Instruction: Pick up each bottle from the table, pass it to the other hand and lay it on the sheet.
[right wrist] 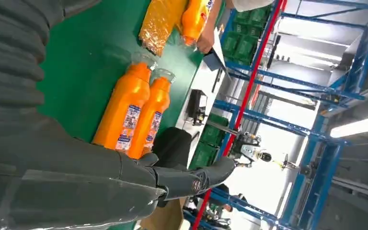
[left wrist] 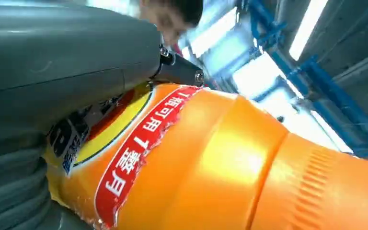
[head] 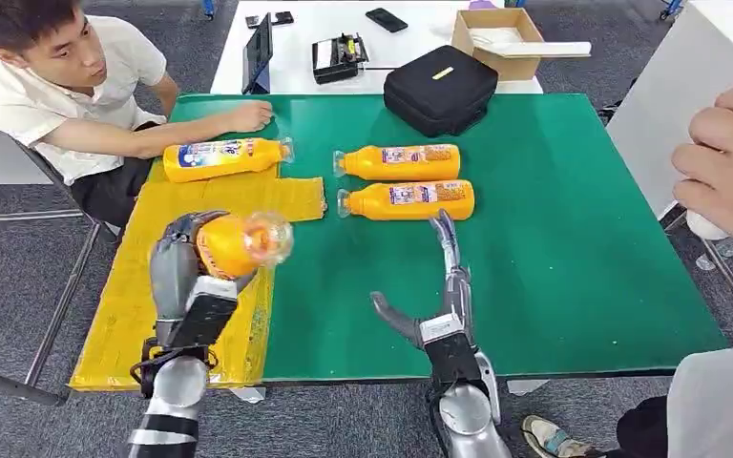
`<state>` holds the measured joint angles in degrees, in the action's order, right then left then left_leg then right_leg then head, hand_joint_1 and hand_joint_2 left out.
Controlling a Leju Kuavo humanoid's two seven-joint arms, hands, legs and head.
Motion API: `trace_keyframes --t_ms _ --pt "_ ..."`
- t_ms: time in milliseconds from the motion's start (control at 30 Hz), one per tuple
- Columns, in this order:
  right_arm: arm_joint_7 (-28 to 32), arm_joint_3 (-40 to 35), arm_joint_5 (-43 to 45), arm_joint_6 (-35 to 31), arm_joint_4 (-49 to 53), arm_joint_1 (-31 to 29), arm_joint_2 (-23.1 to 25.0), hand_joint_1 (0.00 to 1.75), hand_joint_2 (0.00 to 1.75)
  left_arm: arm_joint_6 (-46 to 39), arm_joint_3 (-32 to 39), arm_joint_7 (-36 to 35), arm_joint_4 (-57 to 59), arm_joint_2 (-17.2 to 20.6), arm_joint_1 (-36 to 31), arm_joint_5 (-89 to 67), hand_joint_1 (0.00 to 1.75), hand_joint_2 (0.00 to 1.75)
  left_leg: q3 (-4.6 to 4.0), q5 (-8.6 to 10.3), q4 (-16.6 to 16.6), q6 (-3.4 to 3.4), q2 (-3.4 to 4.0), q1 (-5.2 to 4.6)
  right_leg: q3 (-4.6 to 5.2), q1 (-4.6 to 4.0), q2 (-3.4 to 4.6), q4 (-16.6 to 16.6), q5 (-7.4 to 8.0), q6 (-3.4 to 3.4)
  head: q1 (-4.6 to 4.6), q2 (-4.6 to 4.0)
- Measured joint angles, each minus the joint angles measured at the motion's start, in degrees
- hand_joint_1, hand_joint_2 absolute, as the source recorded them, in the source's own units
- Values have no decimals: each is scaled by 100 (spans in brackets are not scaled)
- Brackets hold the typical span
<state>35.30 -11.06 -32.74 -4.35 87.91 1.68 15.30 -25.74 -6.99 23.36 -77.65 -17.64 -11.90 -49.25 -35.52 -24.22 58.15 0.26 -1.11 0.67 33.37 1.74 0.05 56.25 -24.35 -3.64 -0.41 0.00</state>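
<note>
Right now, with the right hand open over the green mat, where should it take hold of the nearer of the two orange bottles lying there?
Probably around the labelled middle of the nearer orange bottle, coming down from above. It lies flat on its side, cap end toward the yellow sheet, with the farther orange bottle close beside it, so its upper side is the freest. The right hand is empty, fingertips near its base.

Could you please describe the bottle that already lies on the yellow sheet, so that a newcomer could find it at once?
Start at the green table and find the yellow sheet on its left side. The bottle on the sheet lies across the far end, by the seated person's hand. Unlike the two orange bottles on bare green, it rests on the sheet.
</note>
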Motion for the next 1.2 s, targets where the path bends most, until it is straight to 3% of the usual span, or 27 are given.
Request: trace_keyframes --t_ms 100,567,600,700,867,900,933,967,1000,1033,1100,1167,1200 --pt "13 2 4 11 0 -17 -22 0 175 -558 -24 -351 412 68 -102 -1314 175 175 0 0 0 0 -2 1 -2 -1 0 1 -1 0 0 0" --pt "13 17 17 26 -15 -17 -33 0 175 -648 -105 -504 961 175 -271 -1564 175 175 -3 0 0 0 -3 1 -1 1 0 1 -2 1 0 0" --pt "13 22 20 26 -15 -17 -33 0 175 -685 -111 -594 979 179 -277 -1705 159 175 -3 0 0 0 -3 1 -1 1 0 1 -2 1 0 0" --pt "11 28 28 53 -13 -12 -31 0 175 -742 -114 -975 1040 210 -321 -2381 147 175 -3 0 0 0 -3 1 0 0 0 1 -2 1 0 0" --pt "22 83 105 79 -15 -3 -31 0 175 -123 -149 -1639 1451 260 -506 -3196 147 175 -3 0 0 0 -3 1 0 1 0 1 -2 1 0 0" --pt "37 96 105 114 -15 -4 -31 0 175 -9 -162 -1707 1605 269 -546 -3239 140 175 -3 0 0 0 -3 1 0 1 0 1 -2 1 0 0" --pt "57 105 116 138 -15 -4 -31 0 175 89 -162 -1750 1746 278 -590 -3243 119 175 -3 0 0 0 -2 1 0 1 0 1 -2 1 0 0" --pt "74 116 122 160 -17 -5 -31 0 175 168 -164 -1774 1899 287 -646 -3245 61 175 -3 0 0 0 -3 1 -1 1 0 1 -2 1 0 0" --pt "94 129 125 162 -22 -6 -31 0 175 242 -164 -1796 2064 297 -690 -3247 40 175 -3 0 0 0 -3 1 -2 1 0 1 -2 1 0 0" --pt "118 142 131 164 -31 -8 -31 0 175 319 -164 -1820 2184 311 -727 -3256 49 175 -3 0 0 0 -3 1 0 1 0 1 -2 1 -2 0" --pt "173 175 146 182 -63 -23 -31 0 175 465 -164 -1881 2520 333 -871 -3289 157 175 -3 1 0 0 -4 1 -3 1 -1 1 -2 1 0 0" --pt "221 201 188 201 -107 -57 -31 0 175 506 -162 -1973 2854 367 -1010 -3355 175 175 -3 1 0 0 -3 1 -2 1 0 2 -2 1 -2 0" --pt "234 223 195 217 -127 -74 -31 0 175 533 -162 -2017 3023 383 -1081 -3361 175 175 -3 1 0 0 -3 1 -2 1 0 2 -2 1 -2 0"
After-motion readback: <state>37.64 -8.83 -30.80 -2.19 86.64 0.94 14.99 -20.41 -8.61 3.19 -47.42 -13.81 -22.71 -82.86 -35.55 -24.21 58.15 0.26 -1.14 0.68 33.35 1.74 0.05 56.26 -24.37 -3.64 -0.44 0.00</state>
